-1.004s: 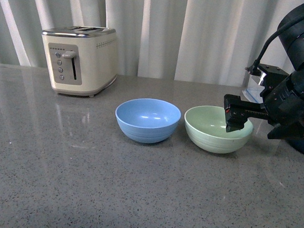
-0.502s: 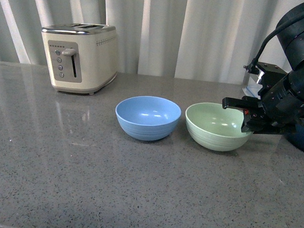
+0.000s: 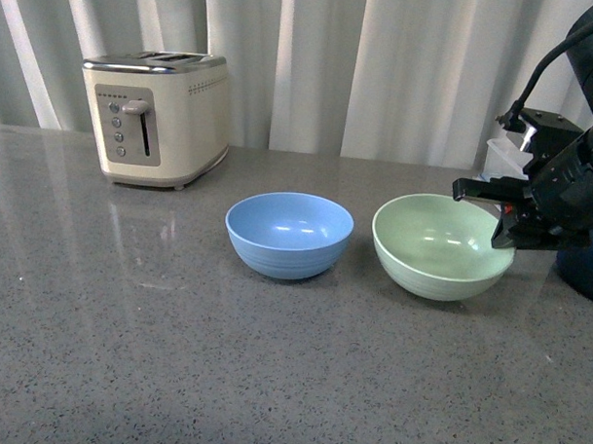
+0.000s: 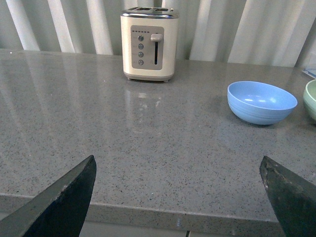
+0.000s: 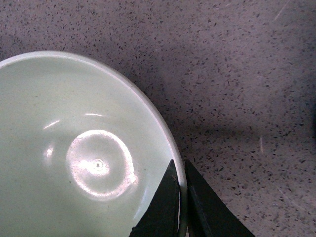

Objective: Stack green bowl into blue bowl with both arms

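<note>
The green bowl (image 3: 440, 248) is tilted, its open side turned toward the camera, to the right of the blue bowl (image 3: 288, 233), with a gap between them. My right gripper (image 3: 498, 225) is shut on the green bowl's right rim. In the right wrist view one finger lies inside the green bowl (image 5: 74, 153) and one outside, with the right gripper (image 5: 181, 170) pinching the rim. The blue bowl (image 4: 261, 101) stands upright and empty on the counter. My left gripper (image 4: 177, 170) is open over the counter's near edge, far from both bowls. A sliver of the green bowl (image 4: 311, 101) shows at the frame's side.
A cream toaster (image 3: 156, 116) stands at the back left of the grey speckled counter (image 3: 175, 354). A dark blue pot (image 3: 585, 269) sits at the far right, behind my right arm. White curtains hang behind the counter.
My right gripper has closed on the green bowl's right rim, and the bowl has shifted to the right and tipped. The blue bowl has stayed put.
</note>
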`<action>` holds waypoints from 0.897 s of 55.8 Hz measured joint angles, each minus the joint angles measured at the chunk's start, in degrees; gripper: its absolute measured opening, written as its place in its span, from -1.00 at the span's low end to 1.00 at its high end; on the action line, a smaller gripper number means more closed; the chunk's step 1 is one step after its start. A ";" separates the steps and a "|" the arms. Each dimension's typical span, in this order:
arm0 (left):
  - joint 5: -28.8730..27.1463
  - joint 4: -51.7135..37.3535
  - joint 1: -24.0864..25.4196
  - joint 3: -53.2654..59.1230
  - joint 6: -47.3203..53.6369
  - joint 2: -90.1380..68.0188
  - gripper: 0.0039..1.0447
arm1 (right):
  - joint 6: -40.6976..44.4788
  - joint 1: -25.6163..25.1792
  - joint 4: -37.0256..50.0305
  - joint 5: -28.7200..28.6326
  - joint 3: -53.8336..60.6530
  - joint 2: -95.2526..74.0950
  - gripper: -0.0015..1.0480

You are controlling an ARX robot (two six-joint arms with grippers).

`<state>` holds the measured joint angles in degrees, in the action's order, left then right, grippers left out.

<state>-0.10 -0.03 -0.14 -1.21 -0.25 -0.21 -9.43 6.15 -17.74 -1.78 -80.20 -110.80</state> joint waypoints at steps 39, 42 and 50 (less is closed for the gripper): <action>0.00 0.00 0.00 0.00 0.00 0.00 0.87 | 0.26 6.71 -3.39 -5.86 -10.62 1.42 -0.98; 0.00 0.00 0.00 0.00 0.00 0.00 0.87 | 0.31 7.67 -3.43 -6.14 -10.91 1.42 -0.98; 0.00 0.00 0.00 0.00 0.00 0.00 0.87 | 0.48 10.01 -3.61 -6.86 -12.44 0.83 -0.98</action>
<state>-0.10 -0.03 -0.14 -1.21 -0.25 -0.21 -8.95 16.16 -21.34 -8.64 -92.64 -109.97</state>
